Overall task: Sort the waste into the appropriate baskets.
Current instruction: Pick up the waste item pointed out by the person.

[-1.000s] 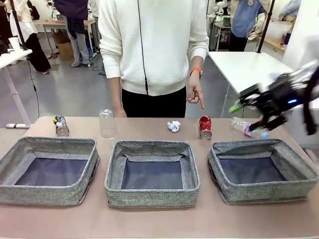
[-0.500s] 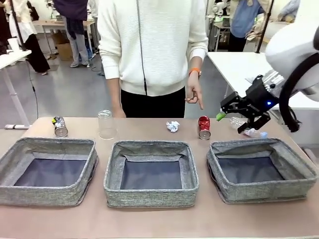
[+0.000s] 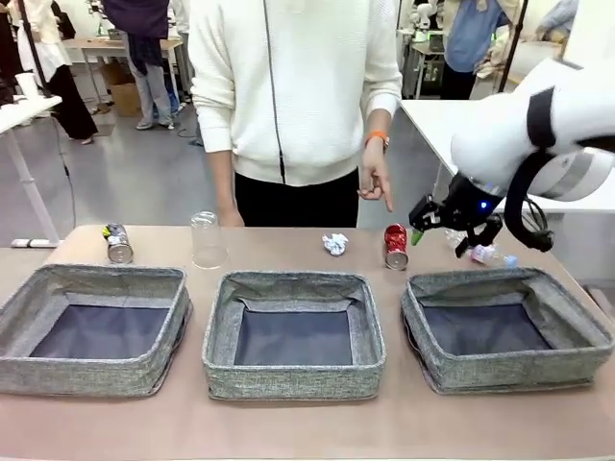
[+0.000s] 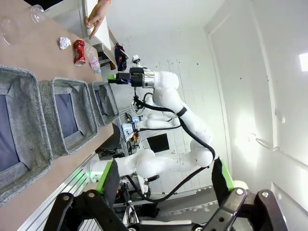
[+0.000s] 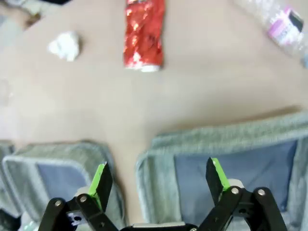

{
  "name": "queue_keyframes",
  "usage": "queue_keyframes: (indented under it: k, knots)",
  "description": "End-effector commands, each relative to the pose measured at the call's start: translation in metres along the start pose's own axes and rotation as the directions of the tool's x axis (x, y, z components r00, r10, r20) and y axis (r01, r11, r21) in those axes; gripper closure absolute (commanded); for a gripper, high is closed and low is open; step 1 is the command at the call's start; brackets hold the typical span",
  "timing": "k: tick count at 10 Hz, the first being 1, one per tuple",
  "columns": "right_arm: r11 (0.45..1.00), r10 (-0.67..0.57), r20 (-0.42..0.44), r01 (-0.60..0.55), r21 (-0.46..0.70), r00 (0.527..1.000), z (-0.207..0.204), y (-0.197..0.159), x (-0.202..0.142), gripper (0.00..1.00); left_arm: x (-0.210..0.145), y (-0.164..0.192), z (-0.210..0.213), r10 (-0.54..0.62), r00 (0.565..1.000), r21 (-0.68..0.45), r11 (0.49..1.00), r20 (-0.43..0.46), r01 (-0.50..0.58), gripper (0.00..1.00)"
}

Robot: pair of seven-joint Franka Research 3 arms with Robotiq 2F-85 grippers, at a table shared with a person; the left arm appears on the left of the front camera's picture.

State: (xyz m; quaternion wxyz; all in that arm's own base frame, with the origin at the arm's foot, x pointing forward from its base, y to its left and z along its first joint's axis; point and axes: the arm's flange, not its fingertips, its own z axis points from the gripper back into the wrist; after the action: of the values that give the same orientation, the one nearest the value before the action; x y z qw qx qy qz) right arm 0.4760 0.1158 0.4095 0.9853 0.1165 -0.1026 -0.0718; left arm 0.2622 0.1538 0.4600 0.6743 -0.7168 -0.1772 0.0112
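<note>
Far side of the table (image 3: 288, 432), left to right: silver-dark can (image 3: 118, 244), clear plastic cup (image 3: 207, 240), crumpled white paper ball (image 3: 335, 244), crushed red can (image 3: 395, 246), clear bottle with pink label (image 3: 485, 254). Near row, low grey woven fabric bins with dark bottoms: left basket (image 3: 86, 375), middle basket (image 3: 288, 379), right basket (image 3: 509, 370). Left gripper (image 4: 163, 175): jaws wide apart, holding nothing; right gripper (image 3: 440, 240): jaws wide apart, holding nothing, above the table between crushed red can and bottle.

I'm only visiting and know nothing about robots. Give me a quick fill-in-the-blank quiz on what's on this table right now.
The grey baskets standing in a row number ____.
The crushed can nearest the person's hand is coloured ____.
The crumpled paper ball beside that can is coloured ____.
The right gripper hovers close to the can with its jaws ____.
Missing words: three; red; white; open.
</note>
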Motion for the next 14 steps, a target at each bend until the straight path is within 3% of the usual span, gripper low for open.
queue_keyframes:
  k: [1, 2, 7, 14]
  knots:
    - [0.996, 0.006, 0.034, -0.003, -0.092, 0.999, -0.022, 0.012, 0.037, 0.00, -0.001, -0.003, -0.002, -0.023, 1.000, -0.021, 1.000, 0.006, 0.023, 0.00]
    - [0.995, 0.013, 0.076, -0.005, -0.101, 0.997, -0.040, 0.016, 0.052, 0.00, -0.001, -0.003, -0.002, -0.023, 1.000, -0.021, 1.000, 0.006, 0.023, 0.00]
    - [0.998, 0.059, 0.127, -0.053, -0.044, 0.990, -0.093, 0.029, 0.082, 0.00, -0.001, -0.003, -0.002, -0.023, 1.000, -0.021, 1.000, 0.006, 0.023, 0.00]
    - [0.991, 0.083, 0.091, -0.073, -0.109, 0.992, -0.126, 0.039, 0.090, 0.00, -0.001, -0.003, -0.002, -0.023, 1.000, -0.021, 1.000, 0.006, 0.023, 0.00]
